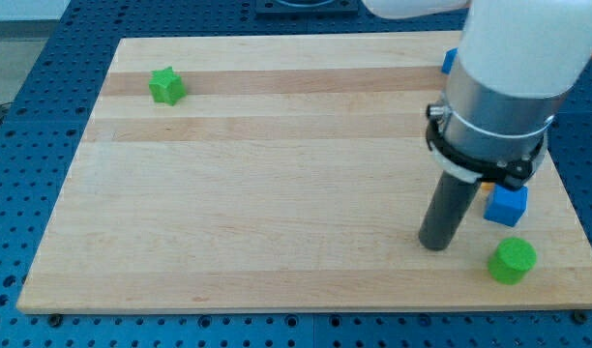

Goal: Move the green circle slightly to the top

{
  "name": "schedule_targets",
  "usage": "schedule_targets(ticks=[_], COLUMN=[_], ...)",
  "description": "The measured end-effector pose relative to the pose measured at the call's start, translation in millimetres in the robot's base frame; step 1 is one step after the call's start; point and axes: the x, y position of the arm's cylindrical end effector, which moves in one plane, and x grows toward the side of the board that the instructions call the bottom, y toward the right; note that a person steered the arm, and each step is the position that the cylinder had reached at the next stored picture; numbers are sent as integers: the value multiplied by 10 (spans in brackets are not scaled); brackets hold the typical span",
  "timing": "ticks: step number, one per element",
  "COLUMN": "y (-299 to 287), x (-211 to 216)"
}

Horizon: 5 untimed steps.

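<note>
Resting on the wooden board [277,193], my tip [435,244] is a bare rod gripping nothing, just left of and slightly above the green circle [512,261] near the board's bottom-right corner. Close above the circle sits a blue cube [506,205]; another blue block [450,62] peeks out top right, and a green star [165,86] lies far off, top left
</note>
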Motion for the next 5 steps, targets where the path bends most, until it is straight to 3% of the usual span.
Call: schedule_targets(ticks=[1,5], y=[-31,550], x=[455,506])
